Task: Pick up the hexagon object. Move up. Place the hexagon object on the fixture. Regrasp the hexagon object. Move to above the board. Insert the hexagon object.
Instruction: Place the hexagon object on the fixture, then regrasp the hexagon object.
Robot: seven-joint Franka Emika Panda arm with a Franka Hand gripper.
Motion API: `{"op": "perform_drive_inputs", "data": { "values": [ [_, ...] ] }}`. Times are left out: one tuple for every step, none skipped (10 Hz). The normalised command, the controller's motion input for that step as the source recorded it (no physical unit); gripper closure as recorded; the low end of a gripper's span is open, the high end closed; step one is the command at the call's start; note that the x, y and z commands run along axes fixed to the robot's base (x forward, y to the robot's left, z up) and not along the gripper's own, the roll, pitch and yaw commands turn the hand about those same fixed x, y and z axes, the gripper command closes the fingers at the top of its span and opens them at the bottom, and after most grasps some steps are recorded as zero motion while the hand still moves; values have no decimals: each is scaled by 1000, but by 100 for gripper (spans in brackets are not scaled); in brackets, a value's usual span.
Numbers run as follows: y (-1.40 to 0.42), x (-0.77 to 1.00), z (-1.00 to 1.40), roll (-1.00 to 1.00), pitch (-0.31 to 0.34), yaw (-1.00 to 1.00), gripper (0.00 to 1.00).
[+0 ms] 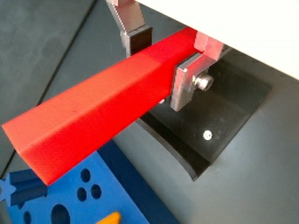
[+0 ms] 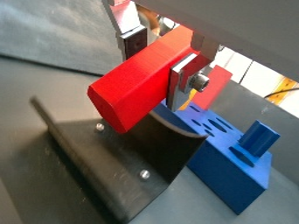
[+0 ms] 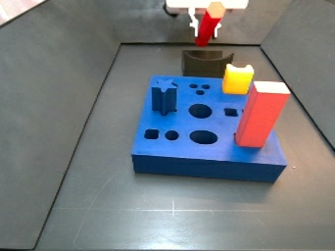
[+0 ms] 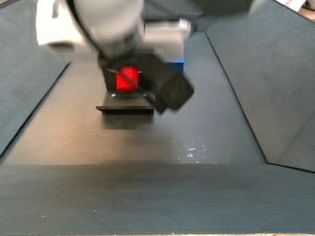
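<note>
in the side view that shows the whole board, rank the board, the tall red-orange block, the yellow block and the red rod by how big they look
1. Board, by far.
2. Red-orange block.
3. Yellow block.
4. Red rod, held in the gripper above the fixture; it is farthest back and partly hidden, so its place is unsure.

Item count, work area

One pincer [image 3: 209, 12], one hexagon object [image 3: 205, 29], one fixture [image 3: 199, 64], one board [image 3: 210, 132]; on the board: one yellow block [image 3: 237, 77], one red-orange block [image 3: 263, 114], one blue peg [image 3: 163, 96].
</note>
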Motion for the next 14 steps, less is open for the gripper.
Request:
{"op": "perform_drive_inputs", "data": {
  "values": [
    [114, 193, -1000, -545, 30, -94, 100],
    [111, 191, -958, -434, 34, -90, 100],
    [68, 149, -678, -239, 36, -84, 100],
    [60, 118, -563, -208, 38, -83, 100],
    [105, 80, -408, -147, 18, -80, 100],
    [117, 74, -385, -135, 6, -78, 100],
    [124, 74, -370, -132, 1, -75, 100],
    [0, 0, 0, 0, 0, 0, 0],
    [0, 0, 1000, 6, 28, 1, 0],
    [5, -3, 1000, 11, 28, 5, 0],
    [7, -19, 1000, 28, 35, 8, 0],
    [0, -25, 1000, 47, 42, 7, 0],
    [3, -28, 1000, 48, 51, 3, 0],
    [4, -28, 978, 52, 66, -2, 0]
  ]
}}
